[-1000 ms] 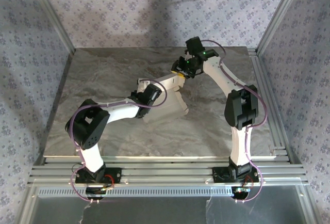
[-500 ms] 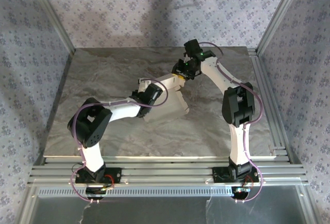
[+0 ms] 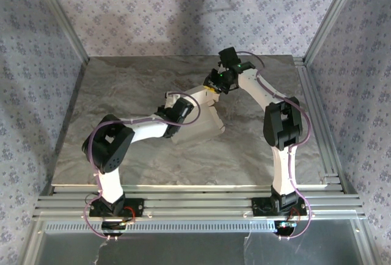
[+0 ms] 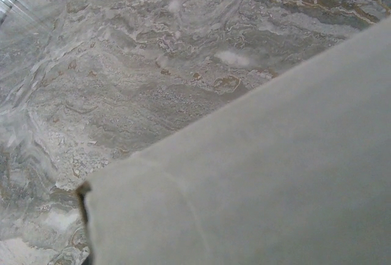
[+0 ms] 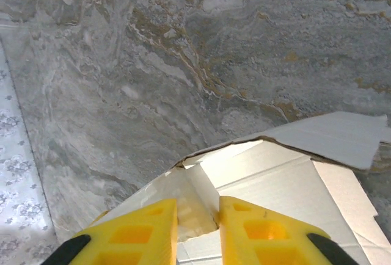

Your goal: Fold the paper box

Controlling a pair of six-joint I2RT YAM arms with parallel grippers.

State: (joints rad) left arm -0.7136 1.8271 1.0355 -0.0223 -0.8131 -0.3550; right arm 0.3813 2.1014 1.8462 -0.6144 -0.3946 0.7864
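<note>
On the table (image 3: 122,88), the half-formed box (image 3: 206,126) is steadied by the shut left gripper (image 3: 188,101), seemingly clamping a panel, while the right gripper (image 5: 198,207) narrowly pinches a flap (image 5: 194,196) for folding.

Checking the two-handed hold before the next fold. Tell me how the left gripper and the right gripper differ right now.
Place: the left gripper meets the paper box from its left side; the right gripper comes at its far end.
Fingers: the right gripper's yellow fingers stand close together astride a corner of the box; the left gripper is shut, with a box panel close in front of it.
Shared: both work the same box.
</note>
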